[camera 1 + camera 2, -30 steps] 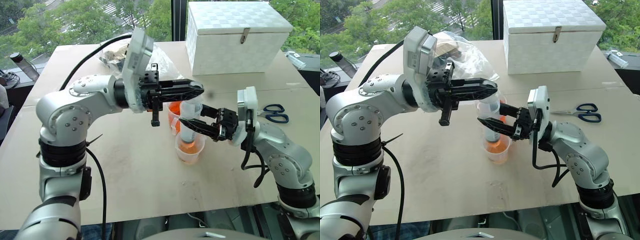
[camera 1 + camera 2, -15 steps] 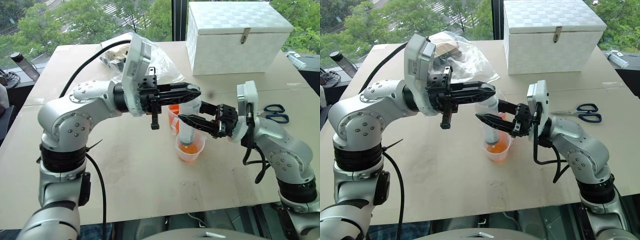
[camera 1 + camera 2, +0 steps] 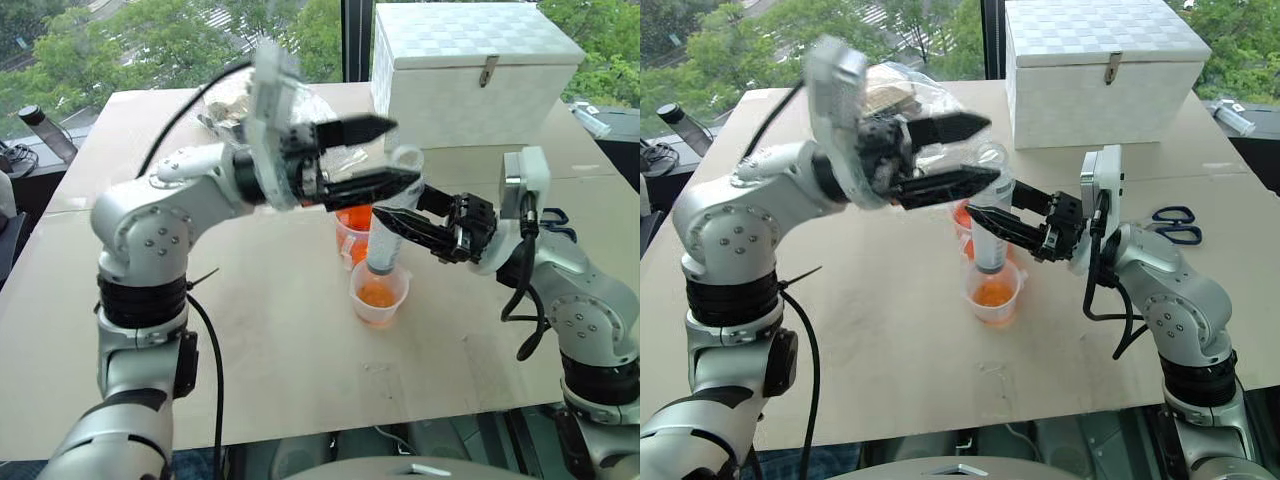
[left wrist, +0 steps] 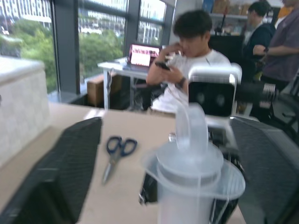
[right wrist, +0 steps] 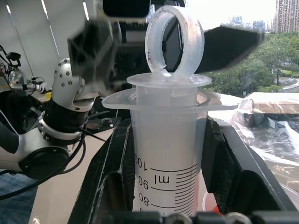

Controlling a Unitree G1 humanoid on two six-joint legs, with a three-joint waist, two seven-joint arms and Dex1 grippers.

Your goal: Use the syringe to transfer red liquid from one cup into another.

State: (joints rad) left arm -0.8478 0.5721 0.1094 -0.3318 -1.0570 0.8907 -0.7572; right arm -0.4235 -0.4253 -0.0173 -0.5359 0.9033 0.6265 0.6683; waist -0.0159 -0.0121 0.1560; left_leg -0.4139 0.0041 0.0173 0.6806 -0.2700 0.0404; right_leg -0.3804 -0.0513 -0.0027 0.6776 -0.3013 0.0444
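Syringe (image 3: 385, 235) clamped upright in right end effector (image 3: 392, 220).

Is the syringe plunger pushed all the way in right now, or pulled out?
Pushed in. The plunger's ring sits right at the flange atop the syringe, with no rod showing above the barrel, which stands upright in the right gripper.

Daylight, bright and even, entered through the windows (image 3: 150, 40) beyond the table's far edge; the table (image 3: 280, 350) top was evenly lit, with soft shadows under the arms and beside the frosted cup (image 3: 380, 295). The left gripper (image 3: 385, 155) and its wrist housing were smeared by motion blur, the rest of the head views sharp. In the left wrist view the syringe (image 4: 191, 172) and fingers (image 4: 65, 172) were soft, close and out of focus; the right wrist view showed a pale, overexposed sky (image 5: 233, 11).
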